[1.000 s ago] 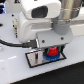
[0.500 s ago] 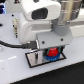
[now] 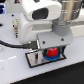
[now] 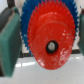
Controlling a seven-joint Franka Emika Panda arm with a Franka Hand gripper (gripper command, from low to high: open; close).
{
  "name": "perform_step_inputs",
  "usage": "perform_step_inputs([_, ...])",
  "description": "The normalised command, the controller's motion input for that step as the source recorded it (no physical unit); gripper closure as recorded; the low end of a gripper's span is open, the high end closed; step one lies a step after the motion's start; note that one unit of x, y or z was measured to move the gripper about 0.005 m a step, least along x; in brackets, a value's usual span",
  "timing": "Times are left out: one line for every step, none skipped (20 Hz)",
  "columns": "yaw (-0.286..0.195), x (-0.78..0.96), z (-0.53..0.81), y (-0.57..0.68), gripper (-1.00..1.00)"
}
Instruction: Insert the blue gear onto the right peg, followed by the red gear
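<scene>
The red gear (image 4: pixel 50 30) fills the wrist view, with its central hole (image 4: pixel 50 47) facing the camera. The wider blue gear (image 4: pixel 26 20) lies right under it, and only its toothed rim shows. In the exterior view the red gear (image 3: pixel 51 52) sits on the blue gear (image 3: pixel 50 57) at the right end of the black-rimmed grey plate (image 3: pixel 33 60). My gripper (image 3: pixel 50 50) stands straight over the stack with a finger (image 4: pixel 10 42) on each side of the red gear. A thin gap with blue teeth shows beside one finger. The right peg's tip shows in the red gear's central hole.
The plate lies on a white table (image 3: pixel 15 72). The white arm body (image 3: pixel 42 15) and a black cable (image 3: pixel 12 44) stand behind it on the exterior view's left. The plate's other peg (image 3: pixel 33 51) is a thin dark pin by the gripper.
Almost nothing differs. The gripper stays over the gears at the plate's right end.
</scene>
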Motion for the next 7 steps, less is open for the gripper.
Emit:
perform_step_inputs([0.000, 0.02, 0.30, 0.09, -1.00])
perform_step_inputs([0.000, -0.01, 0.60, 0.07, -1.00])
perform_step_inputs([0.000, 0.01, 0.63, 0.08, -1.00])
perform_step_inputs([0.000, 0.00, 0.65, 0.06, -1.00])
perform_step_inputs([0.000, 0.00, 0.77, 0.14, -1.00])
perform_step_inputs([0.000, 0.02, 0.82, 0.22, -1.00])
perform_step_inputs([0.000, 0.02, 0.83, 0.22, -1.00])
